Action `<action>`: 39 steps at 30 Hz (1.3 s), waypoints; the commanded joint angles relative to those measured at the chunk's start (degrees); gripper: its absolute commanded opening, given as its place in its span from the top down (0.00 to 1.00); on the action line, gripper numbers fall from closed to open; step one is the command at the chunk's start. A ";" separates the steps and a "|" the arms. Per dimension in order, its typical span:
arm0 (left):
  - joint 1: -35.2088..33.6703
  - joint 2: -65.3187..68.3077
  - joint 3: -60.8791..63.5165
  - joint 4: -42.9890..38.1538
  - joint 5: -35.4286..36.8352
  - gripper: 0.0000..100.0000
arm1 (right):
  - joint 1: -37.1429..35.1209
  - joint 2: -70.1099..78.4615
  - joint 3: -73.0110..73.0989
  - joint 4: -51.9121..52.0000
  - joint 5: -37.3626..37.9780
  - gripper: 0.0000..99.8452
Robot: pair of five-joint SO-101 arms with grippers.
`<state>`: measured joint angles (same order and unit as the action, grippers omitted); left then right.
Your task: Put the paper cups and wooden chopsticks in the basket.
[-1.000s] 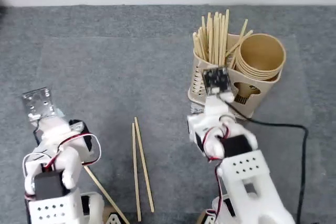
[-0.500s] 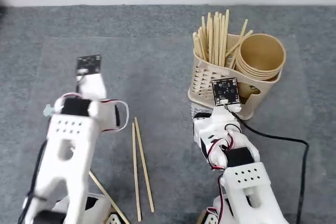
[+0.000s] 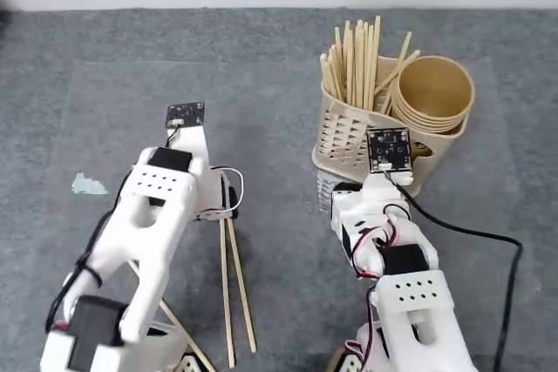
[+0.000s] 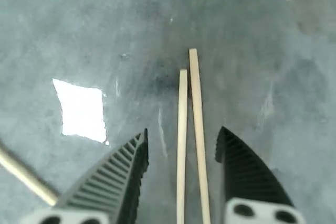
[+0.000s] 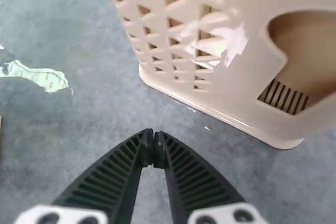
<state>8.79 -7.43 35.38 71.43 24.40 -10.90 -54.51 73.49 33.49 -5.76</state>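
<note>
The left gripper (image 4: 182, 131) hangs over the grey tabletop (image 4: 262, 35), its ridged black fingers (image 4: 123, 166) spread apart. Two wooden chopsticks (image 4: 195, 108) lie side by side between them, ends reaching past the fingertips. Outside one finger are a pale patch (image 4: 81, 109) and another stick (image 4: 26, 179).

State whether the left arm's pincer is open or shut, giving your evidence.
Open: the left pincer straddles two chopsticks, with gaps either side.
</note>
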 commanded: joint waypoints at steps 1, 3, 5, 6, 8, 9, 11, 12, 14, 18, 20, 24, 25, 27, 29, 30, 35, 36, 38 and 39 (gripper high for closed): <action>0.53 2.55 0.48 -4.04 0.62 0.79 | 0.75 -1.45 -0.62 -1.10 -0.53 0.99; 0.53 5.45 0.92 -5.98 0.62 0.79 | 0.66 -1.45 -0.62 -1.10 -0.53 0.99; 1.32 8.97 0.92 -7.65 0.62 0.79 | 0.66 -1.45 -0.62 -1.10 -0.53 0.99; 1.93 10.90 0.75 -8.26 0.62 0.79 | 0.66 -1.45 -0.62 -1.10 -0.53 0.99; 3.87 14.51 0.48 -8.79 0.70 0.79 | 0.66 -1.45 -0.62 -1.10 -0.53 0.99; 4.75 15.91 -0.13 -8.62 0.70 0.79 | 0.66 -1.45 -0.62 -1.10 -0.53 0.99; 5.45 17.67 -2.68 -6.07 0.79 0.80 | 0.66 -1.45 -0.62 -1.10 -0.53 0.99; 5.71 18.46 -3.56 -5.45 0.97 0.82 | 0.66 -1.45 -0.62 -1.10 -0.53 0.99; 5.80 20.57 -4.70 -5.27 2.37 0.89 | 0.66 -1.45 -0.62 -1.10 -0.53 0.99; 5.80 24.53 -8.04 -2.20 2.73 0.98 | 0.66 -1.45 -0.62 -1.10 -0.53 0.99; 5.80 26.29 -9.54 -1.05 2.73 0.99 | 0.66 -1.45 -0.62 -1.10 -0.53 0.99; 5.80 27.52 -12.35 1.14 2.73 0.99 | 0.66 -1.45 -0.62 -1.10 -0.53 0.99; 5.80 27.34 -13.32 2.20 2.73 0.99 | 0.66 -1.45 -0.62 -1.10 -0.53 0.99; 5.63 26.20 -16.04 5.63 2.73 0.99 | 0.66 -1.45 -0.62 -1.10 -0.53 0.99; 5.36 24.09 -19.38 10.02 2.73 0.99 | 0.66 -1.45 -0.62 -1.10 -0.53 0.99; 5.27 22.59 -21.32 12.40 2.73 0.99 | 0.66 -1.45 -0.62 -1.01 -0.53 0.99; 5.27 14.95 -30.37 21.01 2.73 0.99 | 0.66 -1.45 -0.62 -1.01 -0.53 0.99; 5.27 13.45 -32.13 22.24 2.73 0.99 | 0.66 -1.45 -0.62 -1.01 -0.53 0.99; 5.27 10.99 -35.38 24.35 2.55 0.99 | 0.66 -1.45 -0.62 -1.01 -0.53 0.99; 5.27 10.20 -36.62 25.49 2.46 0.99 | 0.66 -1.45 -0.62 -0.92 -0.53 0.99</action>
<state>14.24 8.75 4.44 93.67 26.59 -10.90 -54.51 73.49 33.49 -5.76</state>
